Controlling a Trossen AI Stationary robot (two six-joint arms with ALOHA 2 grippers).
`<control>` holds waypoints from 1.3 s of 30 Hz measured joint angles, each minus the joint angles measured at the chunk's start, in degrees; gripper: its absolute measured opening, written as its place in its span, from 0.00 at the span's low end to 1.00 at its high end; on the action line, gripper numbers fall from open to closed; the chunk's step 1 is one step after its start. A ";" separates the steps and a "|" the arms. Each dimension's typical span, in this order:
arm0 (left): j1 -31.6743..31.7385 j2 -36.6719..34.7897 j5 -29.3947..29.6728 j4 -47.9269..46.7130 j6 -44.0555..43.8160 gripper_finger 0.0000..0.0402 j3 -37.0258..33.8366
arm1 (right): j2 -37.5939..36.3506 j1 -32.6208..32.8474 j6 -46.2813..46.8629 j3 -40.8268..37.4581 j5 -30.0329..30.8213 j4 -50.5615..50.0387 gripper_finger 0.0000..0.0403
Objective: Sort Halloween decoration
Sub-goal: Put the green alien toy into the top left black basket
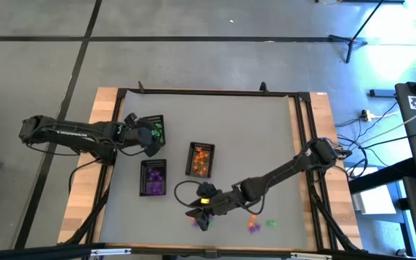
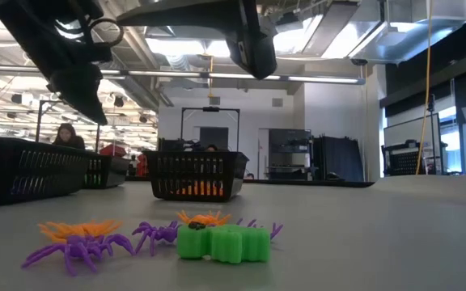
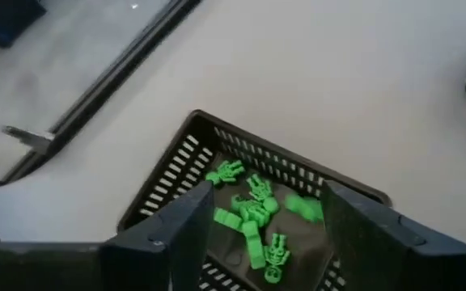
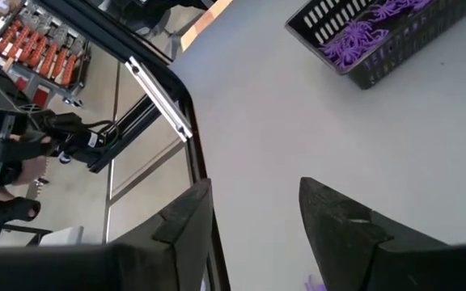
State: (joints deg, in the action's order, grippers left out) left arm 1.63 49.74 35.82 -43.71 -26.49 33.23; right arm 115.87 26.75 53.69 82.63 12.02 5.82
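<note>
My left gripper (image 1: pixel 152 141) hangs open over the black tray of green trinkets (image 1: pixel 154 128). In the left wrist view its fingers (image 3: pixel 186 230) stand either side of the green pieces (image 3: pixel 253 214) lying in that tray, and nothing is between them. My right gripper (image 1: pixel 200 216) is open near the table's near edge, high above a loose purple trinket (image 1: pixel 197 223). In its wrist view (image 4: pixel 255 190) table, a bit of the black frame and the tip of a purple trinket show between the fingers. More loose trinkets lie to its right: orange and purple (image 1: pixel 253 227) and green (image 1: pixel 270 224). In the low view these are spiders (image 2: pixel 75 249) and a green piece (image 2: pixel 221 242).
Two other black trays stand mid-table, one with purple trinkets (image 1: pixel 153 178) and one with orange ones (image 1: pixel 201 159). A black cable (image 1: pixel 181 189) loops in the air by the right gripper. A raised frame borders the table (image 1: pixel 208 92). People show in the room behind (image 2: pixel 65 134).
</note>
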 joint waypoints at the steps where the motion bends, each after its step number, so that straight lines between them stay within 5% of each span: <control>1: 0.00 0.00 -1.10 0.20 -0.03 0.55 0.00 | 0.00 0.02 0.00 0.00 0.06 -0.03 0.46; 8: -4.52 -1.85 -20.22 12.18 7.58 0.55 0.00 | -1.16 1.48 3.67 0.00 -2.64 -8.53 0.46; 12: -11.78 -4.67 -22.78 22.91 8.73 0.52 0.00 | -4.03 2.75 12.21 0.02 -3.65 -22.45 0.46; 20: -32.68 -5.87 -17.29 41.13 11.82 0.42 0.00 | -7.81 10.39 19.88 0.11 -5.73 -38.62 0.46; 27: -49.44 0.50 -7.66 55.34 18.65 0.39 0.00 | -7.82 18.40 27.19 1.58 -8.63 -52.74 0.46; 39: -57.46 18.35 -0.51 69.16 19.33 0.39 -0.02 | -7.76 23.95 30.61 -0.59 -11.11 -70.45 0.46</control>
State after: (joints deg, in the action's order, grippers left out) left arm -55.83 68.09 35.31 25.45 -7.16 33.21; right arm 108.12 50.70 84.30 82.04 0.91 -64.63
